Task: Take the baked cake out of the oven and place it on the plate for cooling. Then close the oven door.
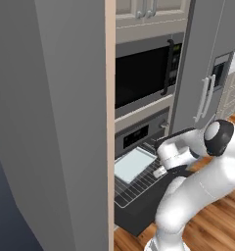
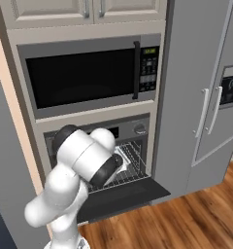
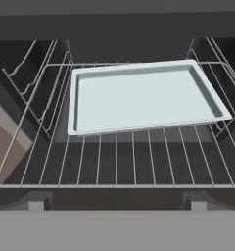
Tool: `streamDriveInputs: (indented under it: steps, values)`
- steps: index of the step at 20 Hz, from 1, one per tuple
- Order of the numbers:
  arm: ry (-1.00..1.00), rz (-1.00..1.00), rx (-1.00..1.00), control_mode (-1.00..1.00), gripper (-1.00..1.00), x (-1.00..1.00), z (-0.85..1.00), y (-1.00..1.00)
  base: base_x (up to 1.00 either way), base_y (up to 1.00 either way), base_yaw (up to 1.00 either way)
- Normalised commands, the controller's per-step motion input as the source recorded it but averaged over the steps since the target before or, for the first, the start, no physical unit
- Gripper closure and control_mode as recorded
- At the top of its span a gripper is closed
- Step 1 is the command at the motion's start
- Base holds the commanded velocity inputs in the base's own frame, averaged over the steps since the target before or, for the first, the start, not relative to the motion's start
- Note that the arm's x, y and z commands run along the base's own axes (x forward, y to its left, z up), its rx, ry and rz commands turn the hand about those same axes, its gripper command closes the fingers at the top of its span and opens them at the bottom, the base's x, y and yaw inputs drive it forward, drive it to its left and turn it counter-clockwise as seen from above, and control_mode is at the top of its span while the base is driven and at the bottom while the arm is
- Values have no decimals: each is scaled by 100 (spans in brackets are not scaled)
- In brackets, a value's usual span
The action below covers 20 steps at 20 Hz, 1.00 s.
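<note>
The oven (image 1: 139,135) stands open, with its oven door (image 1: 139,215) folded down flat. Its wire rack (image 3: 114,162) is slid out over the door and carries a pale, shallow baking tray (image 3: 139,95) that looks bare. The cake is out of view, and so is the plate. My gripper (image 1: 159,172) hovers just above the rack's front right part, beside the tray (image 1: 133,163), open with nothing between its fingers. From the right base view my arm covers the left of the oven (image 2: 138,129), and the rack (image 2: 133,165) and door (image 2: 123,197) show past it.
A black-windowed microwave (image 1: 144,76) sits directly above the oven. A grey fridge (image 1: 207,73) stands to the right, and a tall grey cabinet side (image 1: 56,122) closes in on the left. Wooden floor (image 1: 212,220) lies in front.
</note>
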Motion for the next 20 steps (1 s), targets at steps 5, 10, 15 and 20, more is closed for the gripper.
streamDriveInputs:
  steps: [5,10,15,20]
  values:
    - [-13,0,0,-100,-100,0,-48,4,0,0,0]
    - [-12,-1,0,-100,-100,0,-47,8,0,0,0]
    - [-7,-2,0,-100,-100,0,-18,7,0,0,0]
    - [0,-1,0,-100,-100,5,-1,3,0,0,0]
